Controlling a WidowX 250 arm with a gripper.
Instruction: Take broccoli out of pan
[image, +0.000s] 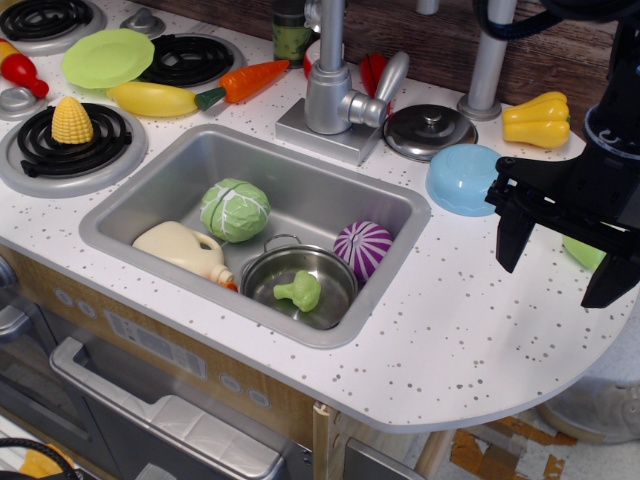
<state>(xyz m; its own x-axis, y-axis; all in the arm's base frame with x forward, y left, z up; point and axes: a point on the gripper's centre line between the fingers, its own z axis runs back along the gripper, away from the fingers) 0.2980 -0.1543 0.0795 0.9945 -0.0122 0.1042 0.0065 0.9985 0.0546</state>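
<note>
The broccoli (300, 291), a small light-green floret, lies inside the pan (265, 275), a shiny steel pot with a thin loop handle, at the front right of the sink (135, 215). My gripper (560, 272) is black, open and empty, hanging over the counter at the right, well away from the sink and the pan.
In the sink: a green cabbage (234, 209), a purple cabbage (364, 248), a cream jug (185, 248). A faucet (335, 85), a steel lid (430, 130), a blue bowl (462, 178), a yellow pepper (537, 119) stand behind. Burners with corn (71, 120), a carrot (250, 80), a banana (152, 98) are at left.
</note>
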